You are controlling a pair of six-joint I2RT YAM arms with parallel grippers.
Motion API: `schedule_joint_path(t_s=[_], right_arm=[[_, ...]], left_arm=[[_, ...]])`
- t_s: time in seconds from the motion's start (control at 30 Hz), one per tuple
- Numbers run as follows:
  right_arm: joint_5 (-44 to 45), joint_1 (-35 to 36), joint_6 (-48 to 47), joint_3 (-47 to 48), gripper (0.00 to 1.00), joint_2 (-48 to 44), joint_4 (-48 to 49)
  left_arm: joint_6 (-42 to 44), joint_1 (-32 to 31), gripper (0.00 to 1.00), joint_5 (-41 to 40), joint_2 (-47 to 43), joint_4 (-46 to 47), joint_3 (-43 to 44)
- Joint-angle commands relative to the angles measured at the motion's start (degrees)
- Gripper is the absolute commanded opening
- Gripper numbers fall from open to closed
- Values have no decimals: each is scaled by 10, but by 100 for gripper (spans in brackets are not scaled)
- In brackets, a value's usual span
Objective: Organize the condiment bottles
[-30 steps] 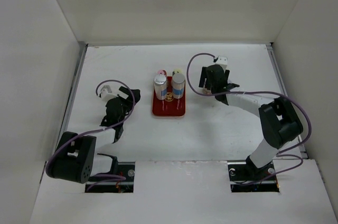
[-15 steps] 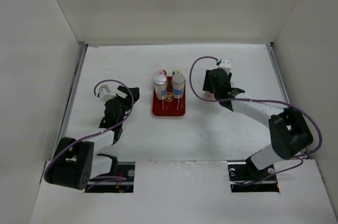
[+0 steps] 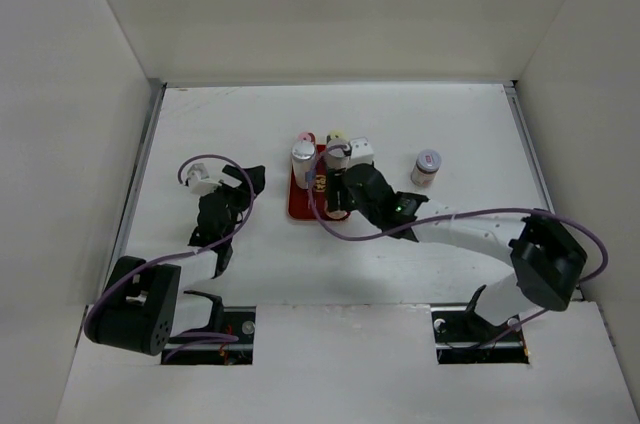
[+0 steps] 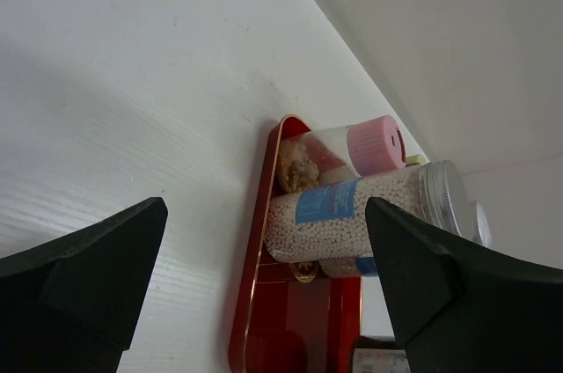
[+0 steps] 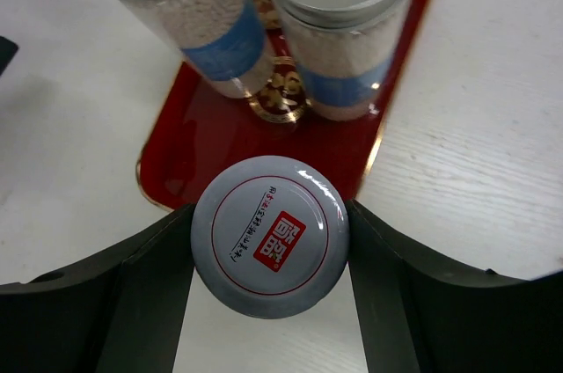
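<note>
White-lidded jar (image 5: pixel 270 234) with a red logo on top, upright, pinched from both sides by the right gripper (image 5: pixel 268 210); jaws partly spread, just to the jar's width, fingers (image 5: pixel 149 285) touching the lid's rim left and right. Poised over the near edge of the red tray (image 5: pixel 176 157), by its bare near half; cannot tell whether resting there or lifted. On the tray's far half, two silver-lidded jars (image 5: pixel 198 12) with blue labels, side by side, and behind them a pink-lidded jar (image 3: pixel 303 136) and a yellow-lidded jar (image 3: pixel 336 134). Well to the right of the tray, on the white table (image 3: pixel 450 114), a lone jar (image 3: pixel 426 166) standing by itself. To the left of the tray, the left gripper (image 4: pixel 266 210), jaws wide apart with nothing between them, aimed at the tray. Compared with a second ago: right gripper then out to the right of the tray, covering the lone jar's spot; now swung in over the tray's near edge with the white-lidded jar in its grip. Left gripper and the four jars on the tray much as before.
</note>
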Motion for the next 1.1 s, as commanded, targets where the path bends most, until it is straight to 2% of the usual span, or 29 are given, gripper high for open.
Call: schedule_joint_path(t_s=[0.0, 0.37, 0.67, 0.9, 1.07], right_arm=[[-3, -3, -13, 72, 55, 22, 115], [-15, 15, -22, 161, 56, 151, 131], [-9, 42, -34, 201, 63, 206, 125], [-8, 54, -40, 192, 84, 182, 121], [-1, 54, -50, 132, 87, 86, 101]], left_arm=[[-6, 0, 100, 4, -13, 17, 12], [-14, 9, 100, 8, 8, 9, 15], [-18, 9, 100, 13, 9, 9, 16], [-19, 8, 100, 14, 7, 8, 16], [-21, 16, 100, 15, 10, 8, 15]])
